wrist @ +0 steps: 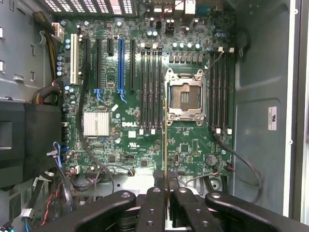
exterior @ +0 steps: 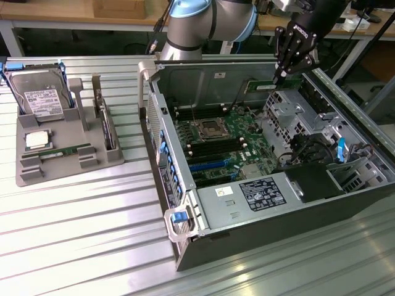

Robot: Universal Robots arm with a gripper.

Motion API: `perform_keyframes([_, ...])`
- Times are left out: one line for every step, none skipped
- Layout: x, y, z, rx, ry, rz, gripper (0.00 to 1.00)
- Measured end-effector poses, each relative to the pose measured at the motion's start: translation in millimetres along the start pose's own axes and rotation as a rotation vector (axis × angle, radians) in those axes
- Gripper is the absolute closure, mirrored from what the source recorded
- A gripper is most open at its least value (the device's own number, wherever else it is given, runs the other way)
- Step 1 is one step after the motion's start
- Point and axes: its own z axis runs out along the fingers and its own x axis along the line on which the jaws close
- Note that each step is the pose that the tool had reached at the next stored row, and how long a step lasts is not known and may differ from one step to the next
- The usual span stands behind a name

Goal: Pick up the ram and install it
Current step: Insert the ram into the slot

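The motherboard point(wrist: 126, 140) bears the word "DELL" in white.

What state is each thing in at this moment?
ram: held by the gripper, not yet in a slot.
gripper: shut on the ram.
computer case: open, side panel off.
CPU socket: empty.
memory slots: empty.
hard drive: standing in the tray.

Ram point(wrist: 165, 140) edge-on in pincer point(wrist: 165, 182), over mobo point(wrist: 125, 140) near CPU socket point(wrist: 185, 96)
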Motion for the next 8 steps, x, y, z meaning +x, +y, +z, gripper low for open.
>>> perform_keyframes([0.0,0.0,0.5,0.0,-0.0001,0.0,0.87])
perform_keyframes([0.0,-0.1,1.1,0.0,0.0,0.0,0.87])
perform_keyframes([0.0,-0.1,2.0,0.0,0.0,0.0,0.87])
perform_keyframes([0.1,-0.1,2.5,0.0,0.0,0.0,0.87])
perform_keyframes([0.1,-0.2,3.2,0.0,0.0,0.0,0.87])
perform_keyframes([0.1,-0.2,3.5,0.0,0.0,0.0,0.87])
perform_keyframes([0.1,-0.2,3.9,0.0,-0.0001,0.0,0.87])
perform_keyframes([0.1,-0.2,4.1,0.0,0.0,0.0,0.87])
